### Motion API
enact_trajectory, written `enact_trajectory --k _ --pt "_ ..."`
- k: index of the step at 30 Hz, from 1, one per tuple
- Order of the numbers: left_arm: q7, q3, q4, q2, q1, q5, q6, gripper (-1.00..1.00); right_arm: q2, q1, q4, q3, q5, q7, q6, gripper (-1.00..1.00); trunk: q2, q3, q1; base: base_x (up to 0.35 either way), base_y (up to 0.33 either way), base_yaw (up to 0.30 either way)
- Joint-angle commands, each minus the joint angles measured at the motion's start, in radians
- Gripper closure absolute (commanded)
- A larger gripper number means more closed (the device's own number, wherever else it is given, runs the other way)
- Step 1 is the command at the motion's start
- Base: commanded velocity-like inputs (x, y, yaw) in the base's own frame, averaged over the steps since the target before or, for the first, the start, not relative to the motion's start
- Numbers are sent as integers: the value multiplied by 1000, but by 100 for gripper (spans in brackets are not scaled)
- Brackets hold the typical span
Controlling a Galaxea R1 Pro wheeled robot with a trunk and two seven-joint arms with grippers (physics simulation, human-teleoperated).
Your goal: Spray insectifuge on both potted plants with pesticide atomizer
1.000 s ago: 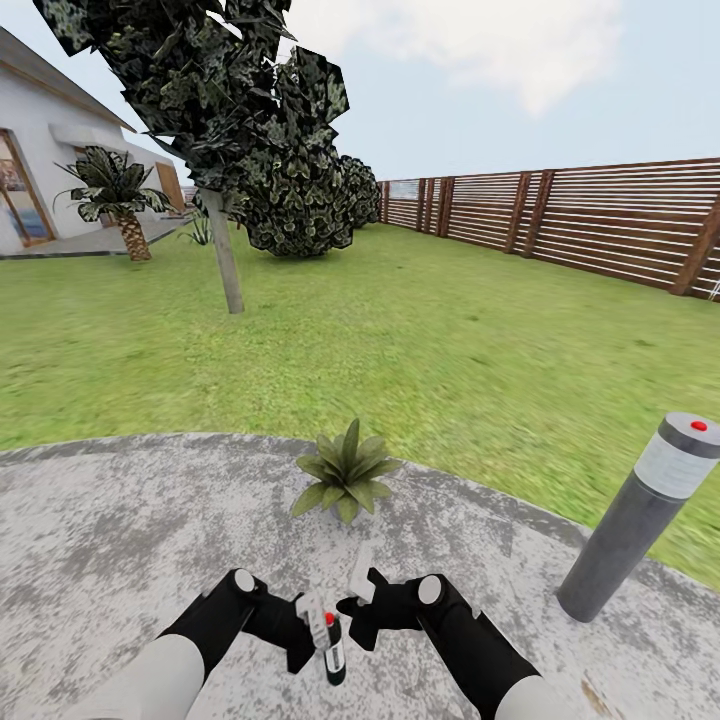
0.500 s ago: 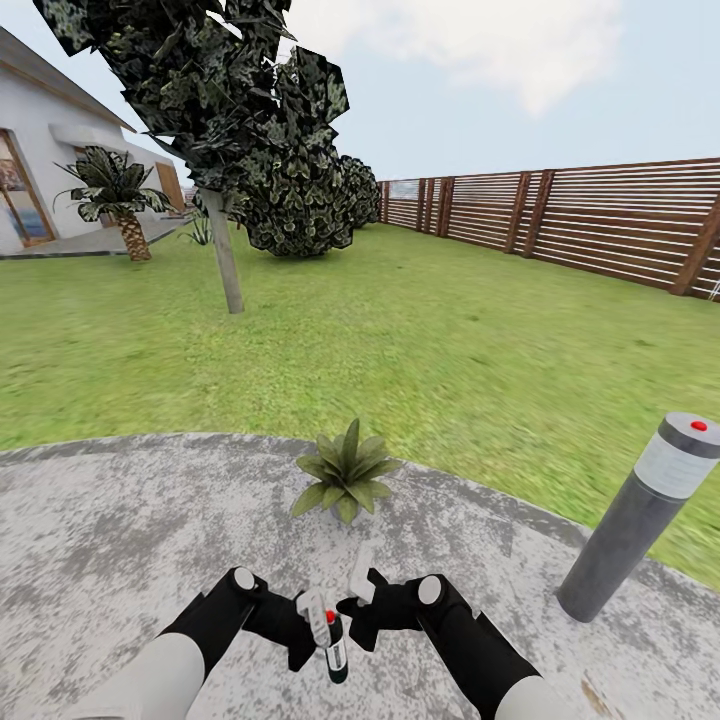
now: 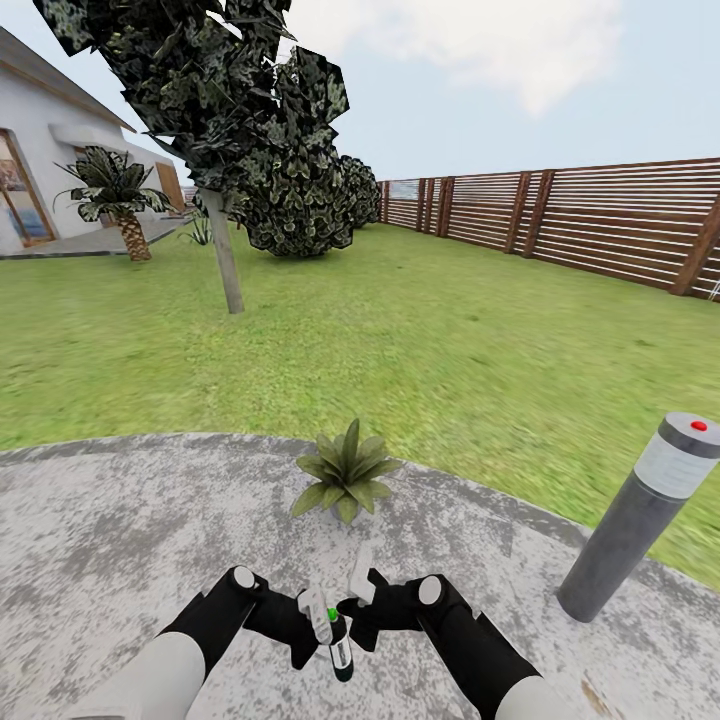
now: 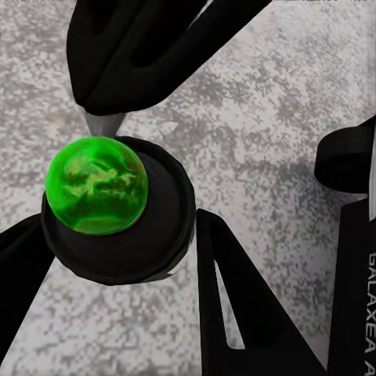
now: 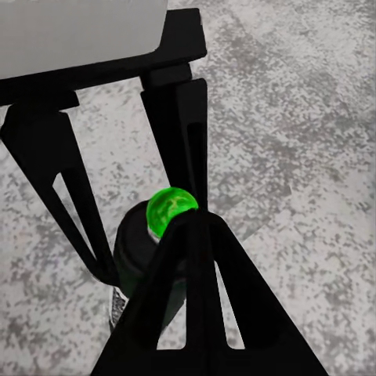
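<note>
Bright, even daylight throughout; cast shadows are faint. Lawn (image 3: pixel 450 340) texture is blurred; wrist views are soft, without glare.

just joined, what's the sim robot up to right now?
On a grey paved patio, the left gripper holds a small dark spray bottle, its round top showing green. The right gripper sits close beside it; whether it presses the top is unclear. A low rosette of pointed green leaves stands just ahead.

Over grey speckled paving (image 5: pixel 313 117), the right pincer's black finger (image 5: pixel 196 290) partly hides the pesticide atomizer's (image 5: pixel 137 251) green top (image 5: pixel 168 207).
</note>
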Motion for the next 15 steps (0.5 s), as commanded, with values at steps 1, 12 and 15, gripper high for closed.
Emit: enact_trajectory --k 1,12,15 --pt "-4 6 -1 -1 -1 -8 -5 100 0 0 -2 0 3 4 6 100 0 -1 0 0 0 0" --pt "-1 -6 2 84 13 -82 0 100 0 0 -3 -1 3 4 6 100 0 -1 0 0 0 0" --pt "0 -6 2 135 14 -115 1 100 0 0 -2 -1 3 4 6 100 0 -1 0 0 0 0"
